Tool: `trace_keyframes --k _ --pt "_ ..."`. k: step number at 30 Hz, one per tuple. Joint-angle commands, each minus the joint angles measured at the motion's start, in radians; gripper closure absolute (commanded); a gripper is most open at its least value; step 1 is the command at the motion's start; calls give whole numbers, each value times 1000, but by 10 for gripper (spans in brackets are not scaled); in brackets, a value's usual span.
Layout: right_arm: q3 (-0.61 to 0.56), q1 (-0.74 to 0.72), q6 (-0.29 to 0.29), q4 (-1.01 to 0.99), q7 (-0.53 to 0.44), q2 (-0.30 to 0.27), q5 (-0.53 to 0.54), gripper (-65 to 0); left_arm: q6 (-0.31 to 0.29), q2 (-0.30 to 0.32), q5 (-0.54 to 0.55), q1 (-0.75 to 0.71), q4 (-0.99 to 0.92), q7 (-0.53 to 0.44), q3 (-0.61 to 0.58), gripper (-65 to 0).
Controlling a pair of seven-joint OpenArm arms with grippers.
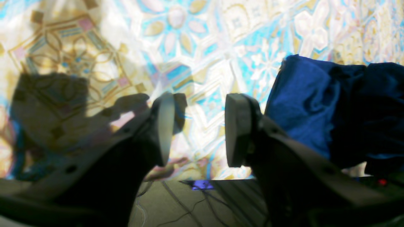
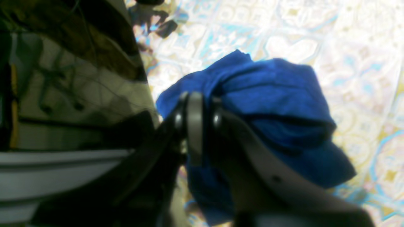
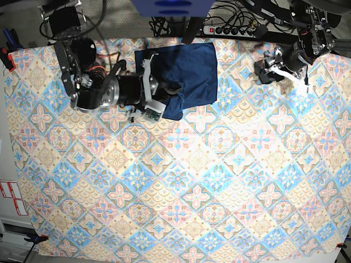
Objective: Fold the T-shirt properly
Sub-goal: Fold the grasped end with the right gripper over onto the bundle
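Observation:
The dark navy T-shirt (image 3: 184,74) lies bunched near the far edge of the patterned tablecloth (image 3: 175,181), its lower left corner turned over. My right gripper (image 3: 162,90) reaches into its left side. The right wrist view shows this gripper (image 2: 195,126) with its fingers pressed together on a fold of the T-shirt (image 2: 274,94), and cloth heaps around and below it. My left gripper (image 3: 269,68) hovers to the right of the shirt. Its pads (image 1: 165,126) stand well apart with only tablecloth between them. In that view the T-shirt (image 1: 303,104) sits to the right of the gripper (image 1: 195,129), apart from it.
A power strip and cables (image 3: 230,27) lie beyond the table's far edge. The table edge (image 1: 202,180) shows just below my left gripper, with floor and wires past it. Red-and-white labels lie beside the cloth at the left edge. Tablecloth stretches toward the near side.

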State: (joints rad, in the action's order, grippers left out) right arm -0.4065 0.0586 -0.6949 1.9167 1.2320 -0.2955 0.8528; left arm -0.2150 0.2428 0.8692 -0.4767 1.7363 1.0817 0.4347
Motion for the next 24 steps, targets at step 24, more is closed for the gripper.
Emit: trace_keyframes --k 24 --pt "7 -87 -3 14 -19 -5 -93 -172 1 8 12 51 15 -13 -90 -253"
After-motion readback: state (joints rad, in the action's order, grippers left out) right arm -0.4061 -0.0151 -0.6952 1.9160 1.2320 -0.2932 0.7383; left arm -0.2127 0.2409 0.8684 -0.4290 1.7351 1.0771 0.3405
